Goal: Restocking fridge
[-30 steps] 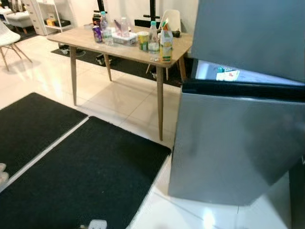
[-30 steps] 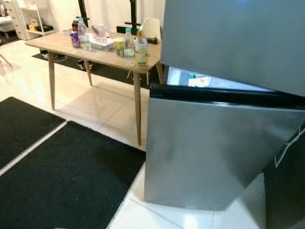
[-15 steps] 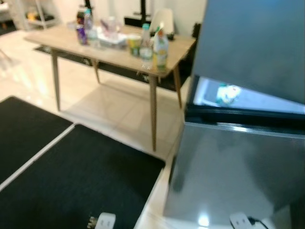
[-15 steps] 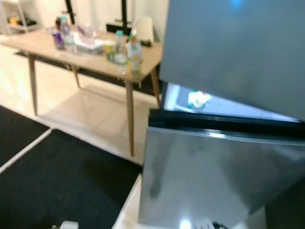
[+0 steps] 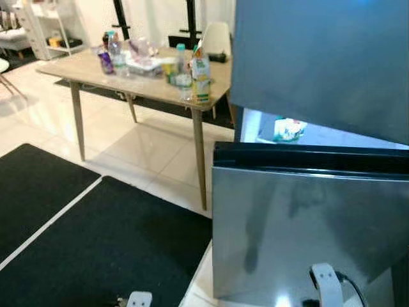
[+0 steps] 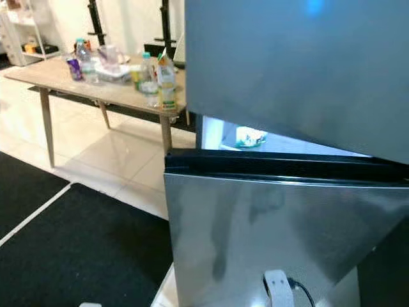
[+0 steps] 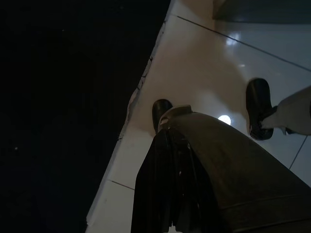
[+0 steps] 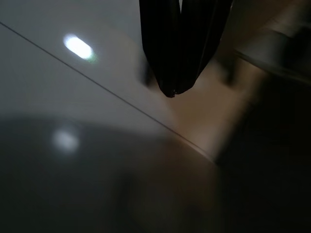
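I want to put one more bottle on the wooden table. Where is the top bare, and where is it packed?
The wooden table is bare along its near edge and at its left end, left of the purple can. It is crowded from that can across to the juice carton at the right corner, where water bottles and a clear tray stand close together.

You are standing in a home's living and dining space. At twelve o'clock a tall grey metal fridge (image 5: 307, 217) stands with its doors ajar. At ten o'clock a light wooden tabletop on slim tapered legs (image 5: 137, 73) carries plastic bottles, a juice carton and cans. Glossy white floor tiles (image 5: 147, 147), black floor mats (image 5: 96, 249), a white chair (image 5: 216, 39) and white shelving (image 5: 54, 25) complete the room.
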### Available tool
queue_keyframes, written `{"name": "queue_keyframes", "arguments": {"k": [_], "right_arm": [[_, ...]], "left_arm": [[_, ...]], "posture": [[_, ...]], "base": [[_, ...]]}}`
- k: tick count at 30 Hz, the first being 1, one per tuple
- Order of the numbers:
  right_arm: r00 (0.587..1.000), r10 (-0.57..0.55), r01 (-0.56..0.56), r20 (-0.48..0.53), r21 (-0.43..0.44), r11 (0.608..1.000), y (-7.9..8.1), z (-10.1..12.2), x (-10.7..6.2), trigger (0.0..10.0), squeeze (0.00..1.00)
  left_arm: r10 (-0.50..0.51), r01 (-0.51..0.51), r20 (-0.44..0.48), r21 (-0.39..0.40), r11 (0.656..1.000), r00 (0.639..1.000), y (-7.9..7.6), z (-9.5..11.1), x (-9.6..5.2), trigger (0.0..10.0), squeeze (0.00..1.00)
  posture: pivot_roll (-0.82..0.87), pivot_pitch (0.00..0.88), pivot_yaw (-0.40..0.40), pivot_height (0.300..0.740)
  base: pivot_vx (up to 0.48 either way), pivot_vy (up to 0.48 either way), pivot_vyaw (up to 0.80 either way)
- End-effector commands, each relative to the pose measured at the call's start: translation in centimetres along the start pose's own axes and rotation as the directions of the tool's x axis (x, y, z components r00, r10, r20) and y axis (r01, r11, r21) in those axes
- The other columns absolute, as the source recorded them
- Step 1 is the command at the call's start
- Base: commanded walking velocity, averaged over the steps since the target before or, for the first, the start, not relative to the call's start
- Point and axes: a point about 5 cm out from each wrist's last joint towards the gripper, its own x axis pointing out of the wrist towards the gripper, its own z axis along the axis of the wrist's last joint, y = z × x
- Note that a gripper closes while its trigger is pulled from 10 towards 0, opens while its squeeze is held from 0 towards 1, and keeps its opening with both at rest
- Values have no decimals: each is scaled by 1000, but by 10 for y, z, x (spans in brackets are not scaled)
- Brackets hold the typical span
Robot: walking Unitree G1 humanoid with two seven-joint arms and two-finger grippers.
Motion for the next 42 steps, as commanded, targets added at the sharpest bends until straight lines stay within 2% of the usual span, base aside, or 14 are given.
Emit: {"name": "queue_keyframes", "arguments": {"k": [1,3,5,6,7,14,17,19,26,29,32,33,35,42], "right_arm": [[988,122,-122,92,-6,993,13,23,9,10000,0],[963,236,-234,131,-28,972,24,38,14,10000,0],[845,497,-479,198,-132,868,55,78,21,10000,0],[845,497,-479,198,-132,868,55,78,21,10000,0],[769,602,-563,217,-217,798,72,100,22,10000,0],[720,645,-535,257,-387,751,94,136,24,10000,0],[723,617,-449,311,-467,762,106,164,29,10000,0],[749,537,-285,388,-543,790,118,201,33,10000,0],[783,344,25,518,-578,816,130,255,30,10000,0],[790,240,212,564,-619,756,131,272,28,10000,0],[787,109,428,607,-665,613,127,283,27,10000,0],[787,109,428,607,-665,613,127,283,27,10000,0],[757,18,551,653,-654,518,120,289,25,10000,0],[755,-45,599,654,-661,453,106,274,29,10000,0]], "left_arm": [[-10,10,-59,15,1000,998,-1,-14,-2,10000,0],[-10,10,-58,16,1000,998,-1,-14,-2,10000,0],[-8,9,-56,19,1000,998,0,-13,-2,10000,0],[-8,9,-56,19,1000,998,0,-13,-2,10000,0],[-7,8,-55,19,1000,998,0,-13,-3,10000,0],[-7,8,-58,19,1000,998,-1,-15,-3,10000,0],[-8,9,-61,18,1000,998,-1,-16,-3,10000,0],[-7,8,-63,16,1000,998,-1,-18,-4,10000,0],[-4,5,-62,6,1000,998,-2,-21,-5,10000,0],[-3,3,-63,1,1000,998,-2,-23,-5,10000,0],[-2,2,-67,-5,1000,998,-2,-26,-6,10000,0],[-2,2,-67,-5,1000,998,-2,-26,-6,10000,0],[-1,0,-71,-8,1000,997,-2,-29,-7,10000,0],[-1,1,-72,-2,1000,997,-1,-30,-7,10000,0]], "posture": [[-85,31,-23,740],[-84,31,-22,740],[-83,32,-21,740],[-83,32,-21,740],[-78,30,-27,740],[-76,35,-28,740],[-74,43,-29,740],[-65,50,-34,740],[-49,60,-44,740],[-44,64,-48,740],[-36,71,-51,740],[-36,71,-51,740],[-34,74,-52,740],[-44,77,-42,740]], "base": [[0,0,0],[0,0,0],[0,0,0],[0,0,0],[0,0,0],[0,0,0],[0,0,0],[0,0,0],[0,0,0],[0,0,0],[0,0,0],[0,0,0],[0,0,0],[0,0,0]]}}
